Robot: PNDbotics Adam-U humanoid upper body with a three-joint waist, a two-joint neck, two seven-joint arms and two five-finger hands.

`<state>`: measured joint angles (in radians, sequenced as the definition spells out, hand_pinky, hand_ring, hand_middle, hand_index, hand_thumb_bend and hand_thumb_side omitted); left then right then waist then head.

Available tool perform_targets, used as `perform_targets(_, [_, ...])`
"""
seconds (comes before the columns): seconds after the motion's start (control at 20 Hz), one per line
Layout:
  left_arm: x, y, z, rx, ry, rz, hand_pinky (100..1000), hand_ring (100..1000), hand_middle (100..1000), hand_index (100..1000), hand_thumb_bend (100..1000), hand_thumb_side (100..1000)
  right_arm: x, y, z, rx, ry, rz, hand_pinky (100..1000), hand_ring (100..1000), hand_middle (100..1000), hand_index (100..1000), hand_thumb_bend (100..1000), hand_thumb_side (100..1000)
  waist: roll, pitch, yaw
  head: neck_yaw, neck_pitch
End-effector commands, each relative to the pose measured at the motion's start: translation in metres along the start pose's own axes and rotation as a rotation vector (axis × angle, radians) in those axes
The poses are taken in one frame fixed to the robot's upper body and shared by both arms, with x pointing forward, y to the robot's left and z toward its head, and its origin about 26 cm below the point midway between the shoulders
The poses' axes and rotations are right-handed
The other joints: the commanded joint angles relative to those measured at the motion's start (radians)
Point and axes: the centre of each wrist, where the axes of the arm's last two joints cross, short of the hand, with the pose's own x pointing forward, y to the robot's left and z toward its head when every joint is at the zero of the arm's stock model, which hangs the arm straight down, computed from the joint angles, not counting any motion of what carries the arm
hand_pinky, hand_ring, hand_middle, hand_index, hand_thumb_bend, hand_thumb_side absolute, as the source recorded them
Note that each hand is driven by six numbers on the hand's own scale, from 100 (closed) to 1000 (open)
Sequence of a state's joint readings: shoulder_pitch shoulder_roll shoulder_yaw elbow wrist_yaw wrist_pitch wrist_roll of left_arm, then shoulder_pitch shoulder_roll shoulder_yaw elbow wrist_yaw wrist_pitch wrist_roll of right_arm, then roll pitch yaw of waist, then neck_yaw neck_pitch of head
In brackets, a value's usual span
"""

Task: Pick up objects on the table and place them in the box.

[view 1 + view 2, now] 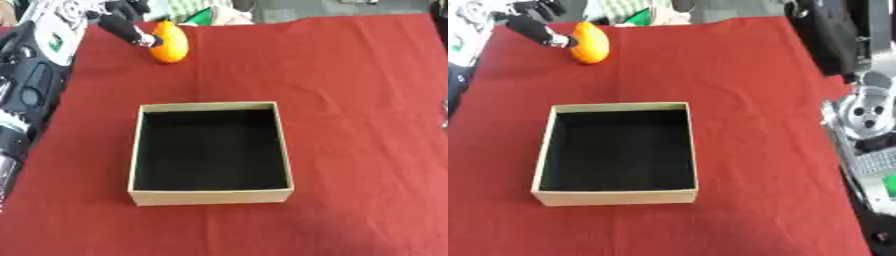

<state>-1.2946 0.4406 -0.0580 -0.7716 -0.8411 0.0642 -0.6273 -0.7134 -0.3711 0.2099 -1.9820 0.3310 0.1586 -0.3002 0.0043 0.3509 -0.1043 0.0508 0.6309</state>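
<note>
**Box empty; first object at the fingertip, not yet lifted**

Box [210,197]: tan card, open top, dark inside. Sits on the red-covered bench [350,100], near-centre, slightly toward 7 o'clock of the cloth's middle. Nothing visible inside it. So, judged from this, no placement is done.

Bench around the box: bare red cloth on all sides in both views. No other loose object seen on the cloth.

Orange object [170,43]: egg-shaped, standing roughly upright, at 11 o'clock from the box, well apart from it, near the far edge of the bench. Resting on the cloth, not raised.

Left robot hand [131,27]: comes in from the far-left corner. One dark finger with a pale tip reaches to the object's left flank and appears to touch it. The rest of the fingers are bunched behind and hard to read. Whether the hand is closing on the object or only touching it: cannot tell. No wrap around it is visible.

Right robot hand: seen at the right edge of the right eye view.

Left to do: secure the object, carry it toward 5 o'clock, release over the box.
</note>
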Motion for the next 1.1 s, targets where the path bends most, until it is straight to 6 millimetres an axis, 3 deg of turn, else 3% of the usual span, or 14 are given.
perform_targets(0.05, [0.0043,0.0144,0.0042,0.018,0.009,-0.037,628,845,822,871,479,361,0.0076,-0.0034,-0.005,-0.01,-0.035,-0.01,914,850,810,920,100,811,-0.001,-0.025,-0.003,0.0,-0.015])
perform_targets(0.45, [0.0084,0.0105,0.0002,0.064,0.024,-0.043,606,834,814,862,447,320,0.0092,-0.0025,-0.0062,-0.007,-0.041,-0.018,915,847,807,920,100,814,0.001,-0.015,-0.013,0.001,-0.027])
perform_targets(1.1, [0.0122,0.0147,0.0009,0.214,0.076,-0.04,614,839,817,863,461,350,0.0118,-0.0015,-0.0083,0.006,-0.05,-0.026,916,839,798,921,100,820,0.003,0.012,-0.025,0.004,-0.049])
